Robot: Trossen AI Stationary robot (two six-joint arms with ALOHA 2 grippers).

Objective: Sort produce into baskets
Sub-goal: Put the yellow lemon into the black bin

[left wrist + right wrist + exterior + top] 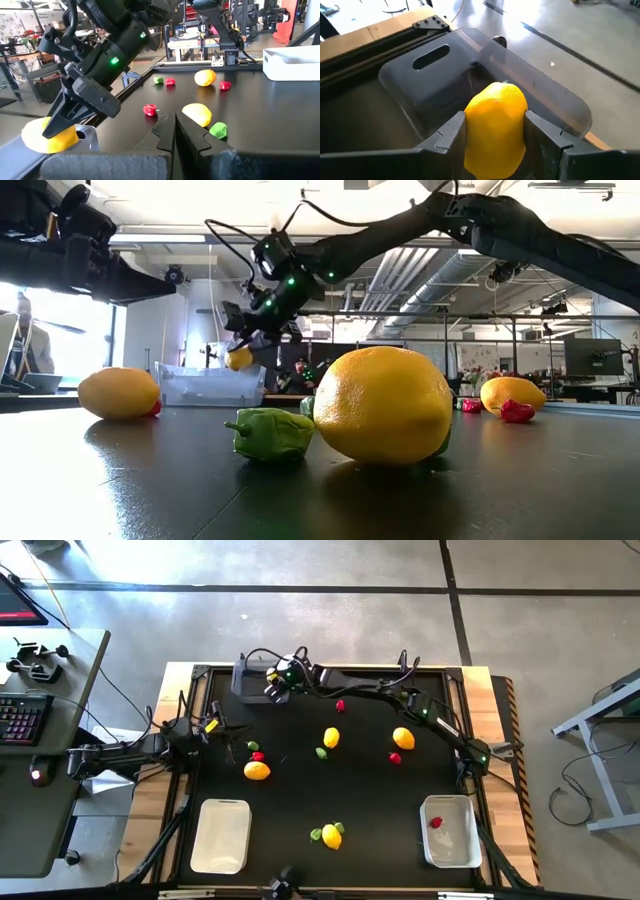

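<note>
Nearest to the low camera lies a large yellow-orange toy lemon (385,405) on the black table (300,790), and a small green toy pepper (270,433) lies just beside it, touching it or almost touching. In the high view this pair sits near the front edge of the table, between the two white bins.

The right gripper (495,131) hangs over the dark grey plastic basket (445,65) at the far left corner of the table. Its jaws are half spread and pinch a yellow plastic lemon (496,127) from both sides. The lemon is in the air, above the inside of the grey basket, and does not touch it.

The left gripper (175,131) is at the left edge of the table, low, with its jaws pressed together and nothing between them.

A white rectangular bin (221,835) stands at the front left. A second white bin (449,830) stands at the front right, with one small red strawberry-like piece (436,823) inside.

Loose on the table there are also an orange fruit (257,771) with a red piece (257,756) and a green piece (252,746) near it, a yellow lemon (331,737) with a green piece (321,752) just beside it, an orange lemon (403,738) with a red piece (395,757) near it, and one red piece (340,705) farther back, under the right arm.
</note>
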